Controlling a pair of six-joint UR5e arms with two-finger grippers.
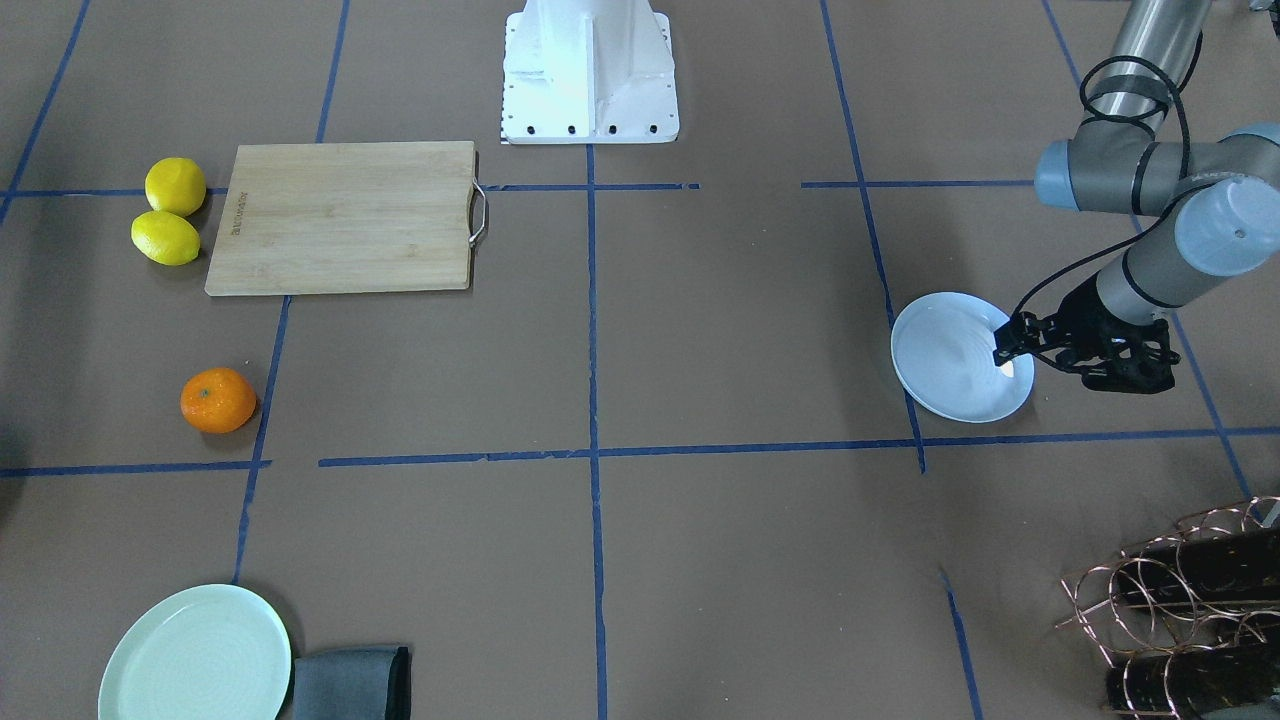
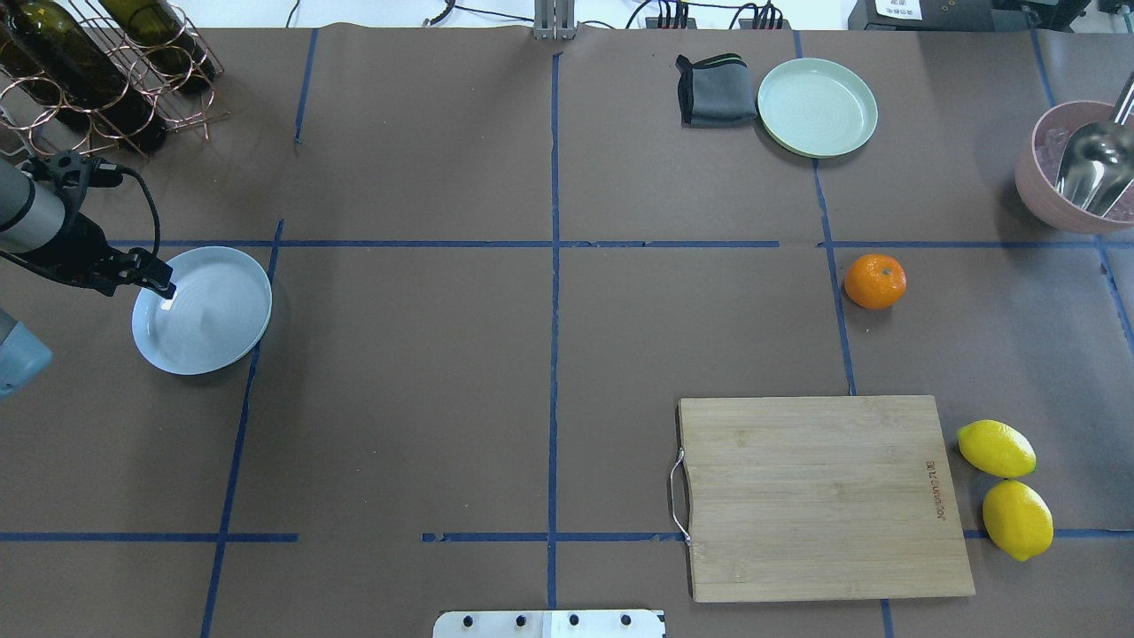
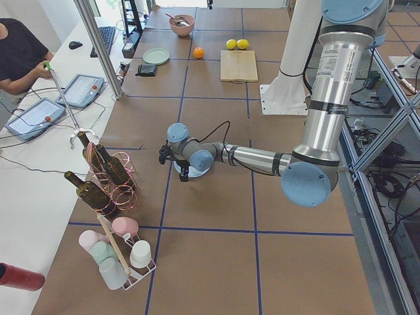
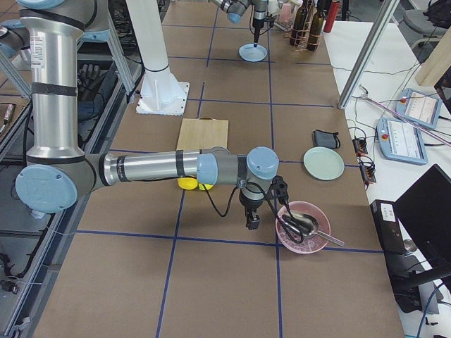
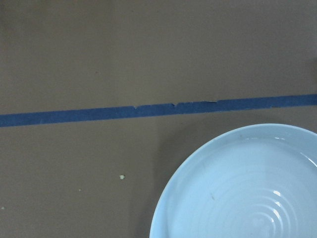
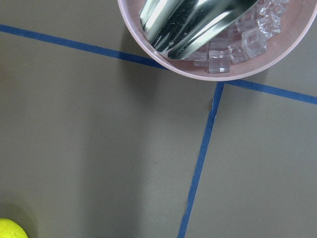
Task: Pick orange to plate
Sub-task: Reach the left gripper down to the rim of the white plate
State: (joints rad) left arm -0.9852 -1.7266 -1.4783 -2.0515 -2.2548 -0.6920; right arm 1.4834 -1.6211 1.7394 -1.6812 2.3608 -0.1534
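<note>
The orange (image 2: 875,281) lies on the table (image 2: 443,399), in the robot's right half. It is free on all sides, between the mint-green plate (image 2: 817,106) on the far side and the cutting board (image 2: 824,496) on the near side, and apart from both. The plate (image 2: 226,332) is at the opposite end, on the robot's left, so the fruit and its goal are well apart, with the whole middle of the table between them. The left gripper (image 2: 166,288) hangs low over the part of the plate nearest to its own arm. I cannot tell if its fingers are clenched or if they touch the plate. The right gripper (image 4: 251,220) shows only in the side view, pointing down just beside the pink bowl (image 4: 313,245), and there I cannot tell if its fingers are released or clenched. Its wrist camera sees only part of the bowl with its ice and scoop, blue tape and a bit of one of the lemons (image 2: 997,449). I judge that the right arm is much nearer to the orange: the fruit lies from that gripper toward the table's middle, away from the bowl. Being round, it has no long axis, so any finger direction should serve. The pick is not yet begun.
</note>
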